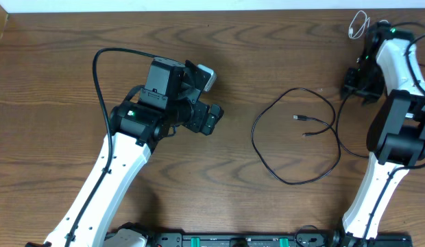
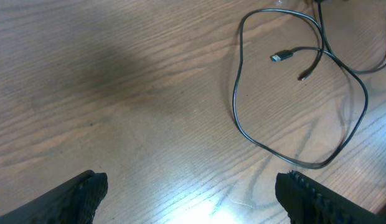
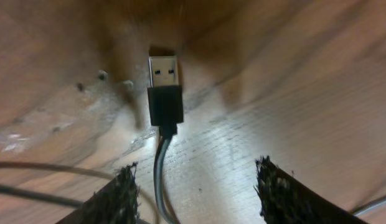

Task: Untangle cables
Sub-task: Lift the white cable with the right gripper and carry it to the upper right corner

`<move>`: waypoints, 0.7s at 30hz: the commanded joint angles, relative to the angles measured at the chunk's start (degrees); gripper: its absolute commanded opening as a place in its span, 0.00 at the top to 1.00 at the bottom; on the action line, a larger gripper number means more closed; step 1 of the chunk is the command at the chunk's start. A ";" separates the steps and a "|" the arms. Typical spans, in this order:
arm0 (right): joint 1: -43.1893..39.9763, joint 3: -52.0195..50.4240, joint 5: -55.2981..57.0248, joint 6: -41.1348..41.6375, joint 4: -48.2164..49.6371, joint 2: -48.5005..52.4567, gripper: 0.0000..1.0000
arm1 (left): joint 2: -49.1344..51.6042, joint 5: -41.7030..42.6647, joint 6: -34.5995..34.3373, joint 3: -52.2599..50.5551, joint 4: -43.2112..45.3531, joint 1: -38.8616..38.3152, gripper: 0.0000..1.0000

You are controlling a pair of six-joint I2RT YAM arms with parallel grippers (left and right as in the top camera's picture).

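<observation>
1. Brown wood-grain tabletop spreads under both arms, its surface smooth with a faint sheen.
2. At the left, the left claw hangs above bare wood, facing right toward the cables. Its two dark, ridged fingers stand wide apart with nothing between them.
3. Right of centre lies a black cable loop, thin and glossy. It forms one open, roughly round ring flat on the tabletop, a little taller than wide in the overhead view. Both of its ends lie inside the ring, one with a silver plug and one with a smaller dark plug. Their tips point left and their cords run off to the right.
4. A second black cable curves along just right of the ring toward the right arm.
5. At the far right, the right claw hovers low over a USB plug, a black rectangular housing with a metal tip. The plug's long axis runs straight away from the claw. Its cord passes between the two textured fingers, which stand apart without pinching it.
6. A white cable sits in a small loop at the far right corner.
</observation>
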 commanded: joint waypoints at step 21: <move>-14.97 8.52 23.43 -6.21 16.92 -5.90 0.96 | -0.09 -0.35 -0.28 0.61 0.02 0.17 0.09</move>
